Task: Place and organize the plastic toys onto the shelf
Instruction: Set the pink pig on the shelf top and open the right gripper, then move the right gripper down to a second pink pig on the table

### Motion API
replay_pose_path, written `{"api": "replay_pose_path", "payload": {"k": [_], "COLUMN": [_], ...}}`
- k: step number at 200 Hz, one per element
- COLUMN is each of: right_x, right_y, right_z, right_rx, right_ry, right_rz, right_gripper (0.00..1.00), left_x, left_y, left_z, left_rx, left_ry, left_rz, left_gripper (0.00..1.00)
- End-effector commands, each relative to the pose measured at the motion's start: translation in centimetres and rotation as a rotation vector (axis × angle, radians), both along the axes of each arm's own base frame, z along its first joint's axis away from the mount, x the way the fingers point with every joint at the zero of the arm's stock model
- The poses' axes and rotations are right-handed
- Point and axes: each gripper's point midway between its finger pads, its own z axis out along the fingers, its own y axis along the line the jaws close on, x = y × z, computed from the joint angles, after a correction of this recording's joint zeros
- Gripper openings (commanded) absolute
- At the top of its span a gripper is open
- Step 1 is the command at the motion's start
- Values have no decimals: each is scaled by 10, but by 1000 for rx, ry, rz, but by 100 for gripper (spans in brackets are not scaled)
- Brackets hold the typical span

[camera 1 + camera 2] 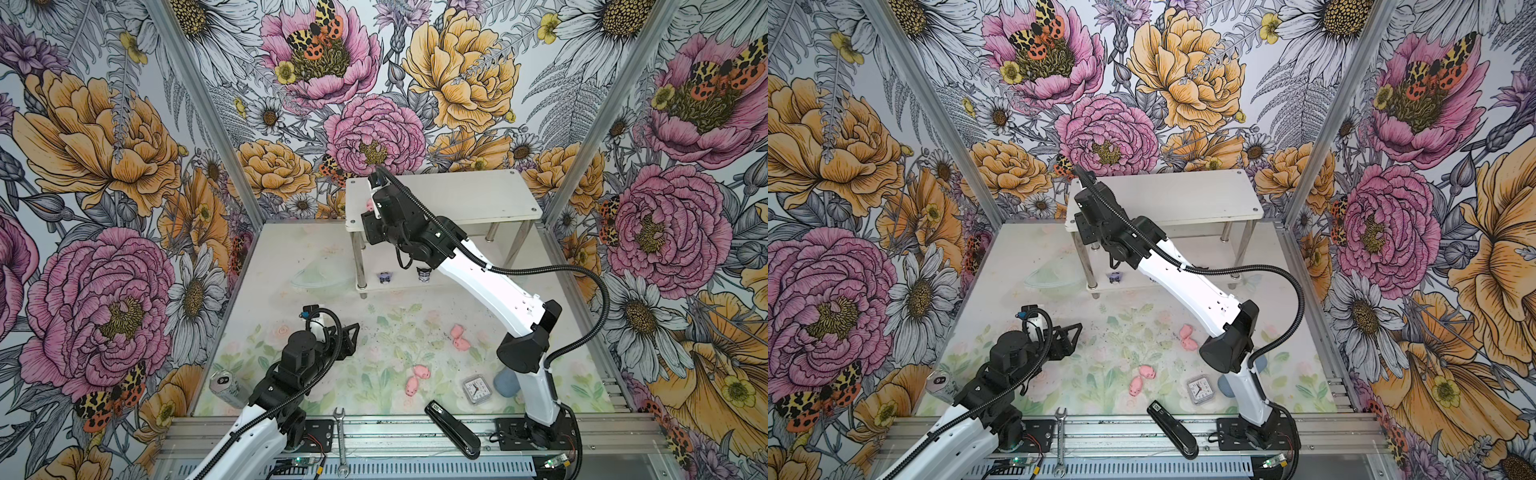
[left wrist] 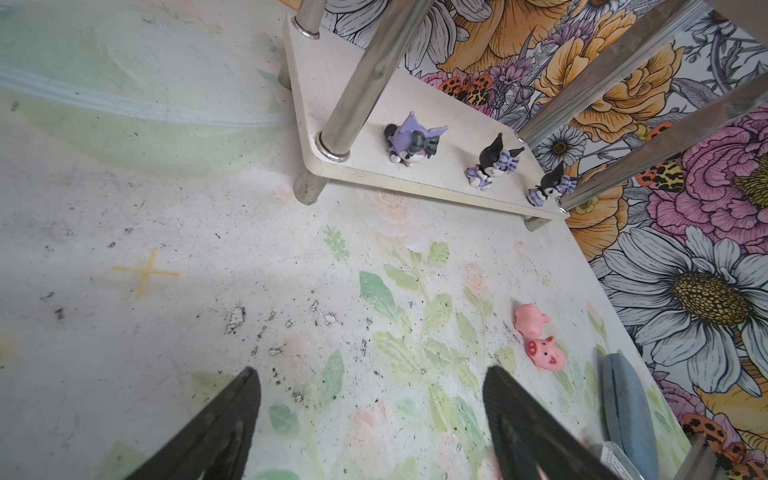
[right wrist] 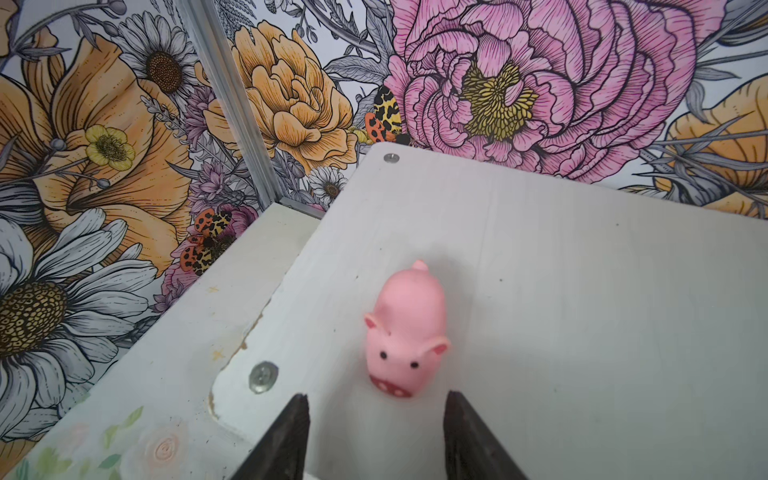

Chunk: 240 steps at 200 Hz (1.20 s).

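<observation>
Floral walls (image 1: 104,145) ring our shelf (image 1: 457,199). Our right gripper (image 3: 377,395) stands parted beside the unheld pig (image 3: 409,328); our left gripper (image 2: 370,370) gapes empty.

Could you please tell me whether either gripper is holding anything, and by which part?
Nothing is held. The right gripper has its jaws open, clear of the pink pig on the shelf; the left gripper is open above the table.

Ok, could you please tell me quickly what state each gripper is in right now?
Left gripper: open, empty.
Right gripper: open, holding nothing; the pig stands on the top tier of the shelf.
</observation>
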Motion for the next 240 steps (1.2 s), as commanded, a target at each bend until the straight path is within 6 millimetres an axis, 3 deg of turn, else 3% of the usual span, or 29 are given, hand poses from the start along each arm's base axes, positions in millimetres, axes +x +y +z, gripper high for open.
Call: {"api": "replay_pose_path", "payload": {"k": [1,51,71,89,101,141,184,226,240], "right_x": [-21,-22,-18,-21,-26,-60,-112,-170,-184], "right_y": [-8,-16,-18,-17,-18,-31,-82,-111,-120], "right_z": [37,50,50,48,46,24,-29,-129,-163], "right_rx": [78,80,96,100,98,62,49,-45,-72], "right_ry": [-22,-48,-37,-23,-11,31,106,310,386], "right_rz": [42,47,60,79,95,142,112,207,204], "right_gripper": [57,54,43,21,11,7,11,8,17], "left_x": [0,0,0,-1,-3,-15,-41,-47,-42], "left_y": [-1,-1,-1,-3,-10,-34,-62,-64,-62], "left_z": [-3,-4,-4,-4,-2,-2,-12,-28,-26], "left_rx": [1,1,1,-2,-8,3,68,137,136], "left_ry": [2,4,4,3,-6,14,19,57,52], "left_rz": [-12,-14,-15,-25,-69,-179,-268,-258,-230], "left_gripper": [86,86,86,86,80,74,75,76,76]}}
